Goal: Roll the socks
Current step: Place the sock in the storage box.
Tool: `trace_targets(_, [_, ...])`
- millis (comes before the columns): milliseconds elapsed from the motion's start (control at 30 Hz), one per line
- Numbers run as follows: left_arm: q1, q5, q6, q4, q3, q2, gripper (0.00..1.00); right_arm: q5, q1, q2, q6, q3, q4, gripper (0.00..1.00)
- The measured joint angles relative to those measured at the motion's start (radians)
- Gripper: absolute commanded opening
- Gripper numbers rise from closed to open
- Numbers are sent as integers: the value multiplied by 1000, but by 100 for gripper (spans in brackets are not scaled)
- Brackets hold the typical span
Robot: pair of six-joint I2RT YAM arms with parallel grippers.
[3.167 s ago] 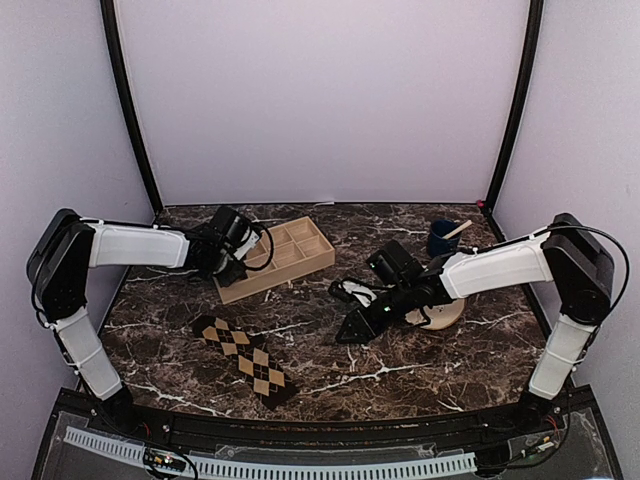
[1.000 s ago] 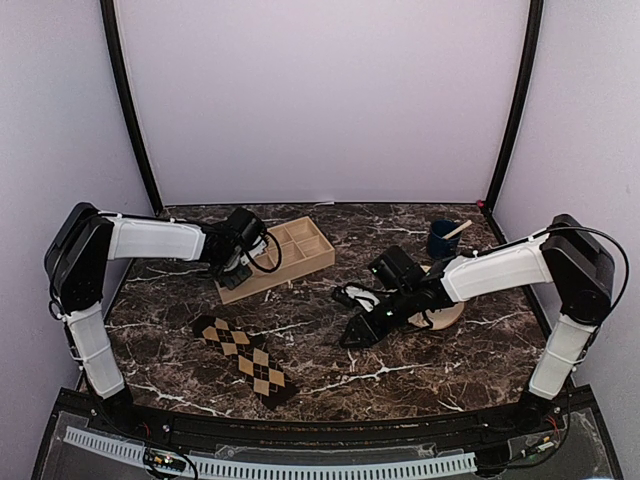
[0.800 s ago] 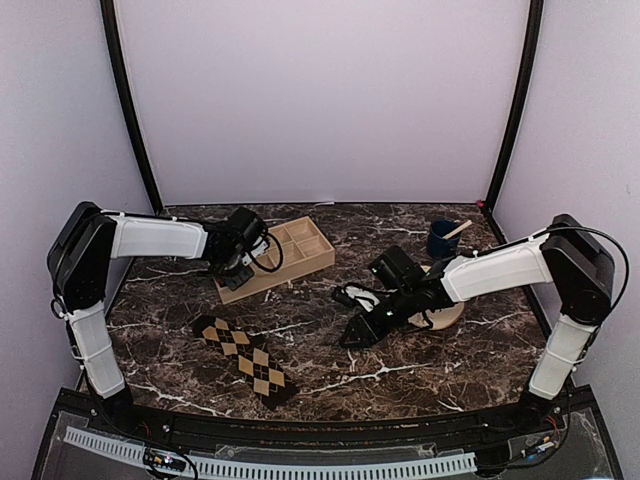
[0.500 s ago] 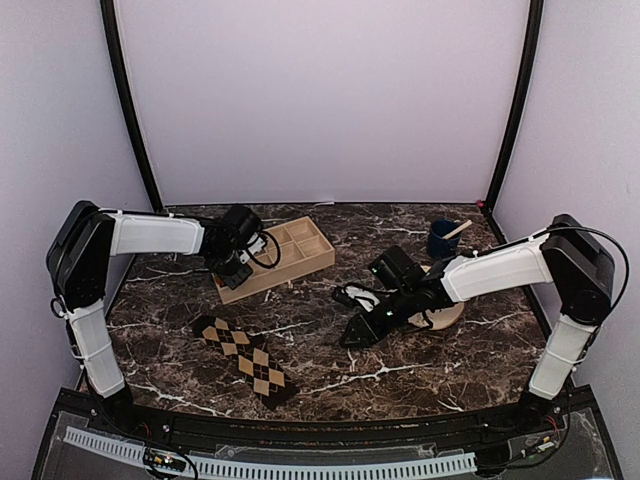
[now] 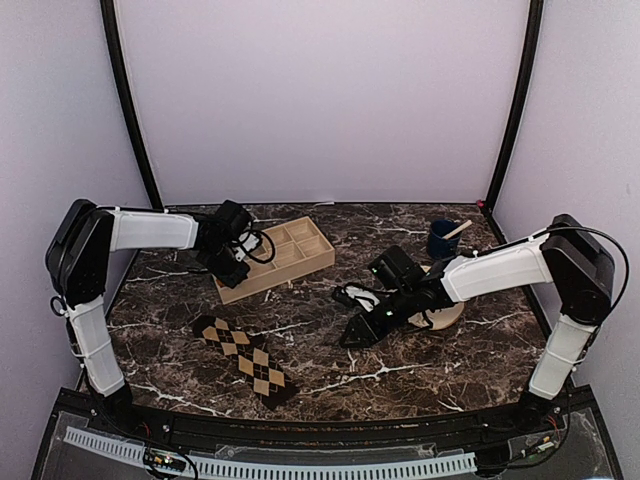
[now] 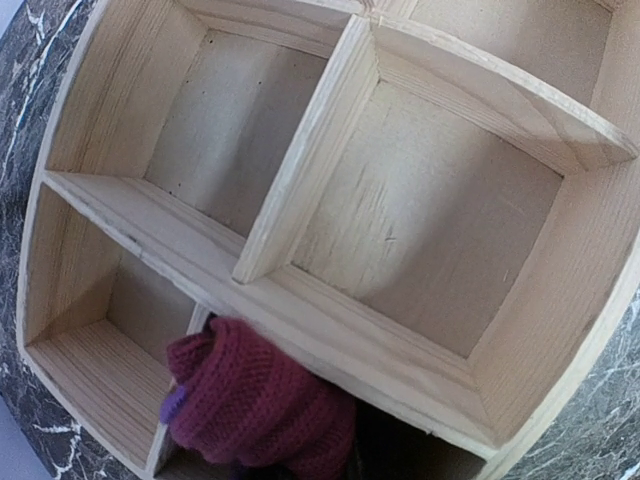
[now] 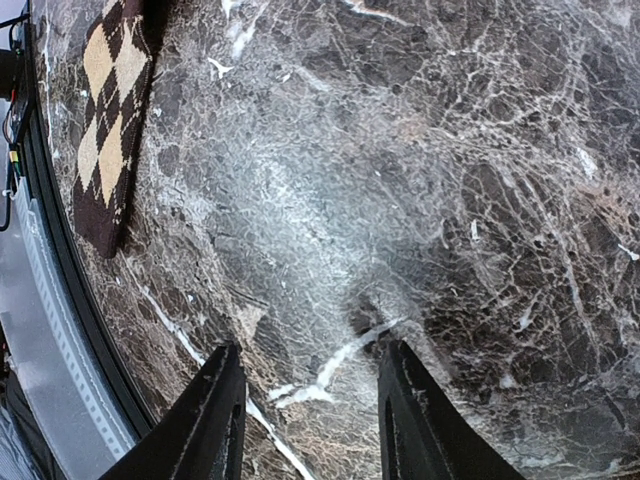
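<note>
From above, the marble table [image 5: 420,375] carries a wooden tray [image 5: 290,255] at the back left, a blue cup [image 5: 441,240] with a stick in it at the back right, and a round wooden disc [image 5: 445,316] partly covered by the right arm. The argyle sock [image 5: 245,358] lies flat and diagonal near the front, well apart from both arms. The left gripper [image 5: 226,272] dips at the tray's near-left end, too dark there to read; the right gripper [image 5: 352,333] points down over bare marble mid-table. On the left wrist camera, the tray's bare compartments fill the view, and the maroon sock [image 6: 255,405] bunches at the bottom edge over a divider, grasped, the knit hiding the fingers. On the right wrist camera, the two fingers [image 7: 215,420] stand spread, released, holding nothing, with marble between them and the argyle sock cut off at the upper left.
</note>
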State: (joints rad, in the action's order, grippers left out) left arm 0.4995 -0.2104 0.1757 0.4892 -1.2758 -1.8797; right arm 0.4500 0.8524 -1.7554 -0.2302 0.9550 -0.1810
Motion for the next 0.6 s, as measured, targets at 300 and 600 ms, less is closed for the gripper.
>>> trace_targets(300, [-39, 91, -19, 1, -5, -10, 0, 0, 0, 0, -2, 0, 0, 42])
trace_targets(600, [-91, 192, -48, 12, -18, -28, 10, -2, 0, 0, -7, 0, -4, 42])
